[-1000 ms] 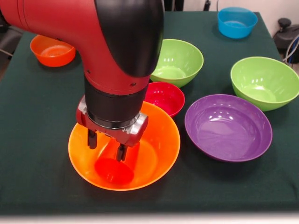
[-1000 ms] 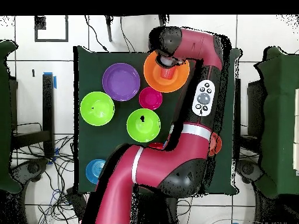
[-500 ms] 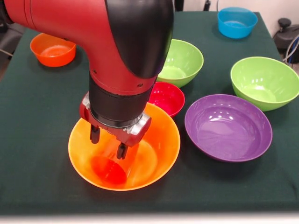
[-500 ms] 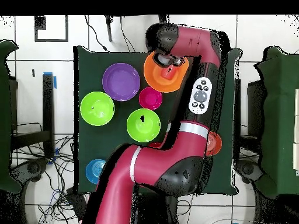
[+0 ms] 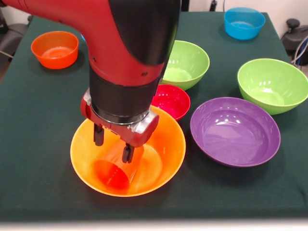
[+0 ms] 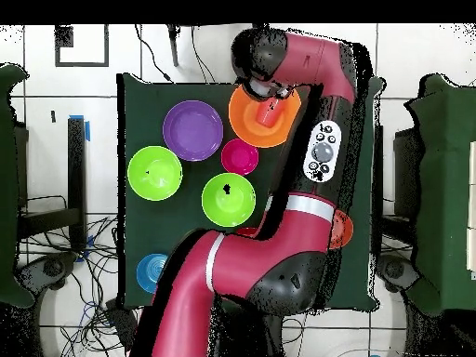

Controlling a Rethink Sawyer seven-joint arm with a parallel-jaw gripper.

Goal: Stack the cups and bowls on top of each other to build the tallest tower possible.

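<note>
While the tool (image 5: 112, 144) hangs over the big orange bowl (image 5: 166, 154) with its two dark fingers (image 5: 98, 135) spread apart and gripping nothing, a red cup (image 5: 114, 168) sits inside that bowl, tilted, its reddish bottom low against the bowl's floor and its upper part leaning up between the fingertips. Whether the fingers touch the cup's wall cannot be told. Apart from the cup, the big orange bowl holds nothing, and it rests on the dark green surface (image 5: 43, 120) near its front edge.

Just behind the big orange bowl, touching or nearly touching its rim, stands the small crimson bowl (image 5: 171, 100), empty. Beyond that one is a lime green bowl (image 5: 185, 62), empty, partly hidden by the red and black arm (image 5: 130, 43). To the side lies the wide purple bowl (image 5: 235, 131), empty, and behind it a second lime green bowl (image 5: 272, 84), also empty. A blue bowl (image 5: 244, 22) stands at a far corner of the surface, and a small orange bowl (image 5: 54, 49) stands at the opposite far corner; both are empty.

From overhead, the arm covers much of the surface, and the same blue bowl (image 6: 152, 271) shows at a corner close to the robot's base
</note>
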